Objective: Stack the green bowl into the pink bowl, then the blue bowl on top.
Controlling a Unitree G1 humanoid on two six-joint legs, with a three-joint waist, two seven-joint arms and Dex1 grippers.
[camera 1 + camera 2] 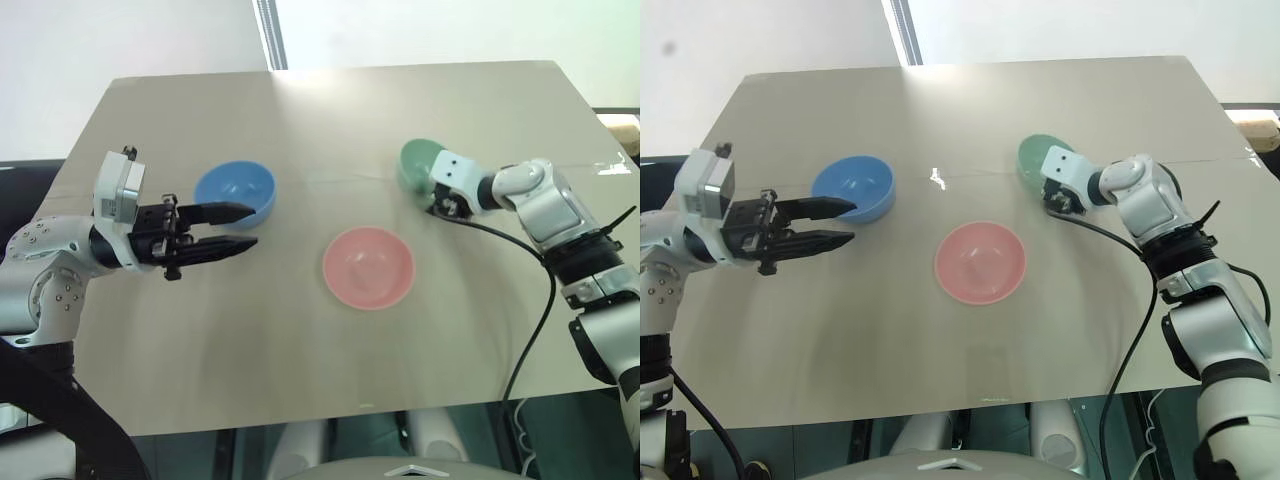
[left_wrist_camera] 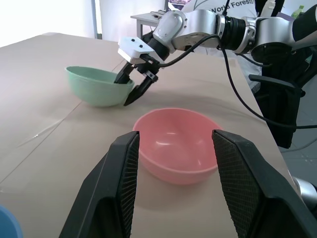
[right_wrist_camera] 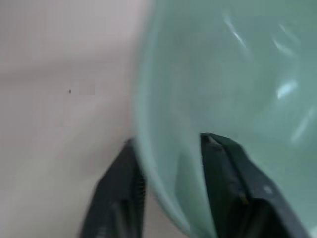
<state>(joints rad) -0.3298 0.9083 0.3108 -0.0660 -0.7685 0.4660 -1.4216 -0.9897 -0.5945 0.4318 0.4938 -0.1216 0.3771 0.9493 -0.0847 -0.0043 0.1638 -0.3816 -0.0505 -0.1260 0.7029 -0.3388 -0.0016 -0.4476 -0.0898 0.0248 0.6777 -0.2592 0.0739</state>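
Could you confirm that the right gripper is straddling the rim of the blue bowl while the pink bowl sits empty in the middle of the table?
Not quite: the right gripper straddles the rim of the green bowl, one finger inside and one outside, as the right wrist view shows. The pink bowl does sit empty mid-table.

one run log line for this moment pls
step: grasp green bowl | right pincer: fingers astride green bowl rim | left pincer: open, beside blue bowl | pink bowl: empty | stack: not started
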